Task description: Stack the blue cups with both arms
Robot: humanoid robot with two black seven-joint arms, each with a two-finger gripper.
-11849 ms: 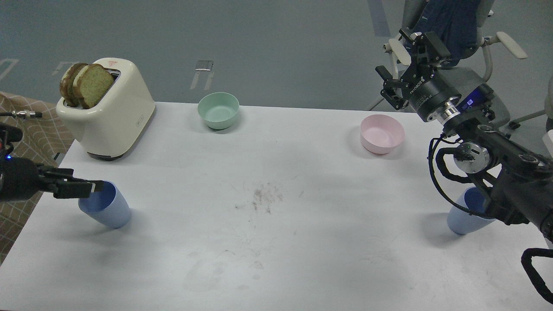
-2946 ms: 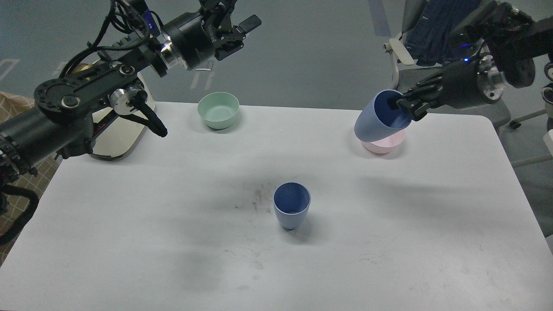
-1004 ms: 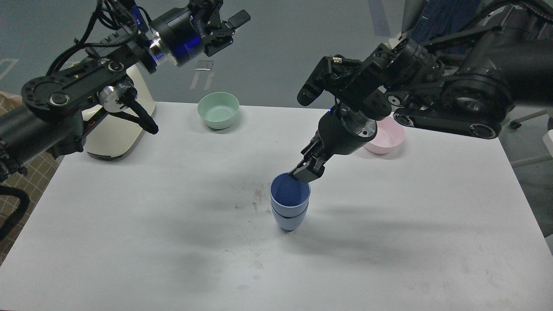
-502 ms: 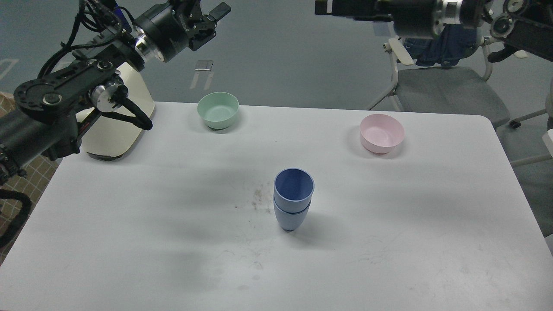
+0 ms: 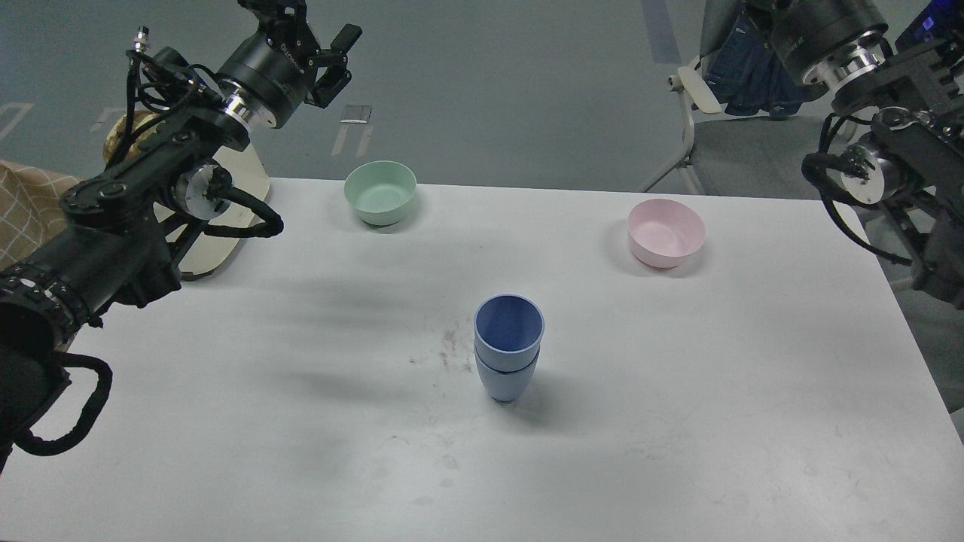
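The two blue cups stand nested in the middle of the white table (image 5: 678, 421). The upper cup (image 5: 509, 331) sits upright inside the lower cup (image 5: 506, 382), and its dark blue inside shows. My left gripper (image 5: 312, 34) is raised high at the far left, above and behind the table's back edge, far from the cups, with fingers apart and empty. My right arm (image 5: 866, 113) is raised at the far right. Its wrist runs off the top edge, so its gripper is out of view. Nothing touches the cups.
A mint-green bowl (image 5: 380, 192) stands at the back, left of centre. A pale pink bowl (image 5: 666, 232) stands at the back right. A cream toaster (image 5: 230, 188) is mostly hidden behind my left arm. A grey chair (image 5: 753, 147) stands beyond the table. Dark scuffs (image 5: 452, 342) mark the table left of the cups.
My right gripper has let go of the upper cup and the arm has swung up and away to the right. My left arm has drawn back leftward. The cups stay nested.
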